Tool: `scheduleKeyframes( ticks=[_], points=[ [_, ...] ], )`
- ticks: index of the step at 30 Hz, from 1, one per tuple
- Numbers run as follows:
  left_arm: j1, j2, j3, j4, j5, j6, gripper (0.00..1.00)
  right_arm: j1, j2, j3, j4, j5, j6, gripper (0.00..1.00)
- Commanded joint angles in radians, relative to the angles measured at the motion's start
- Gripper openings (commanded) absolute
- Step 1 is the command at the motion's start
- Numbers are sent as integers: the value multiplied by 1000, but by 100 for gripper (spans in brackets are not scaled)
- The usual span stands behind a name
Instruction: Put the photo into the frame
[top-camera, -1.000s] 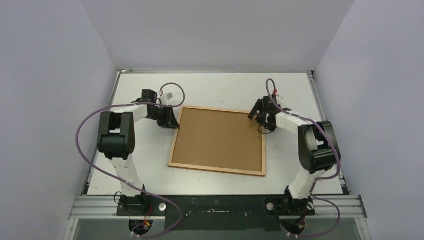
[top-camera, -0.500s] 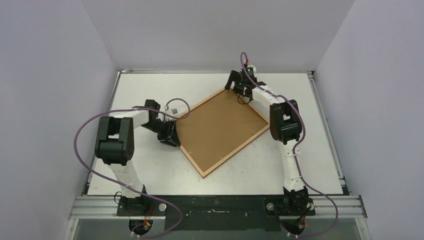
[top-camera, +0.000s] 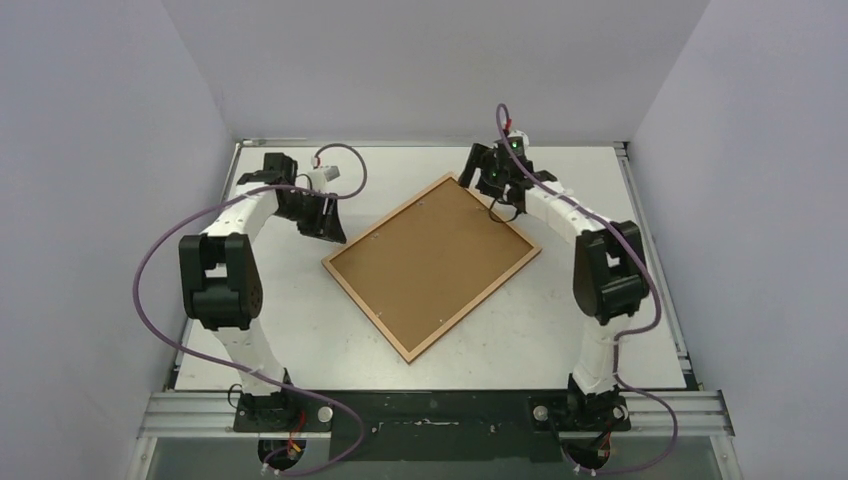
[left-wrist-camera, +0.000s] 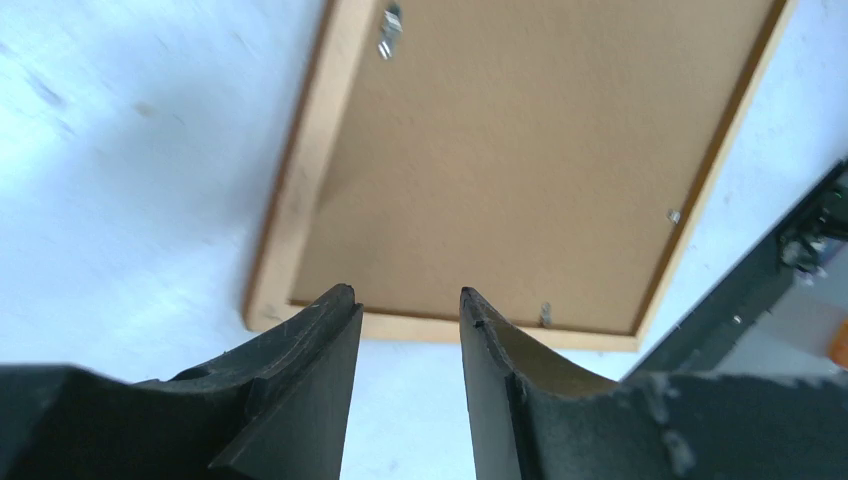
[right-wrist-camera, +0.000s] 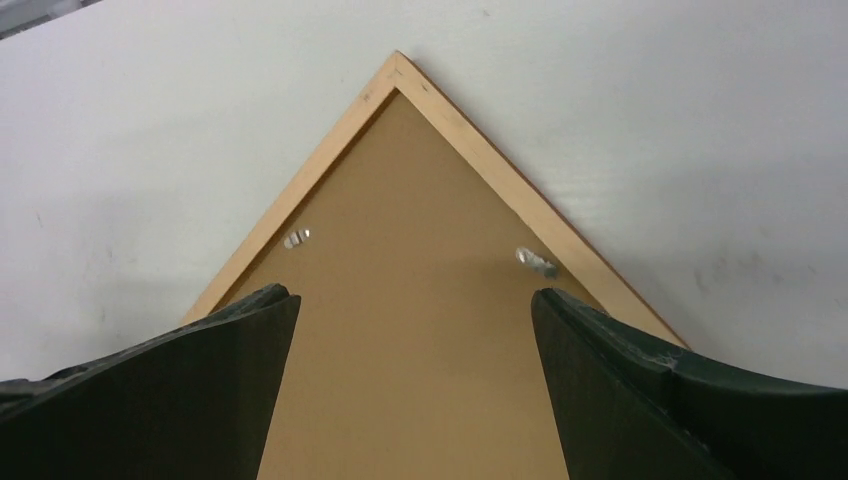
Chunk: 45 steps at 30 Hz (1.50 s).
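Note:
The frame (top-camera: 366, 311) lies face down on the table, turned like a diamond, its light wooden border around the brown fibreboard backing (top-camera: 432, 262). The photo is not in view. My left gripper (top-camera: 330, 226) is open and empty, just off the frame's left side; in the left wrist view its tips (left-wrist-camera: 405, 295) hover near the frame's border (left-wrist-camera: 300, 190). My right gripper (top-camera: 482, 180) is wide open and empty over the frame's far corner; in the right wrist view (right-wrist-camera: 412, 292) it spans the backing (right-wrist-camera: 410, 330) below that corner (right-wrist-camera: 397, 62).
Small metal tabs (right-wrist-camera: 537, 262) hold the backing inside the border; another tab (left-wrist-camera: 388, 18) shows in the left wrist view. White table (top-camera: 600, 330) surrounds the frame, with grey walls on three sides and a black rail (top-camera: 430, 415) at the near edge.
The frame has been turned from square-on to a diamond. My left gripper has risen near the frame's left corner. My right gripper has moved to the far corner.

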Motion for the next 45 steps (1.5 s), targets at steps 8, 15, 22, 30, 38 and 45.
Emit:
scheduleKeyframes(
  ticks=[8, 15, 22, 30, 38, 45],
  points=[
    [3, 244, 221, 122, -56, 14, 39, -32, -591, -680, 89, 37, 203, 90],
    [32, 290, 211, 153, -29, -8, 37, -33, -653, -879, 147, -36, 289, 90],
    [35, 290, 140, 177, 3, -12, 29, -33, -553, -863, 229, -79, 286, 90],
    [31, 251, 10, 177, 76, -11, 24, -40, -437, -747, 275, -113, 252, 91],
    [31, 143, -180, 143, 109, 62, 22, -38, -291, -562, 253, -159, 186, 91],
    [32, 86, -240, 132, 102, 75, 22, -30, -160, -396, 245, -171, 161, 91]
  ],
)
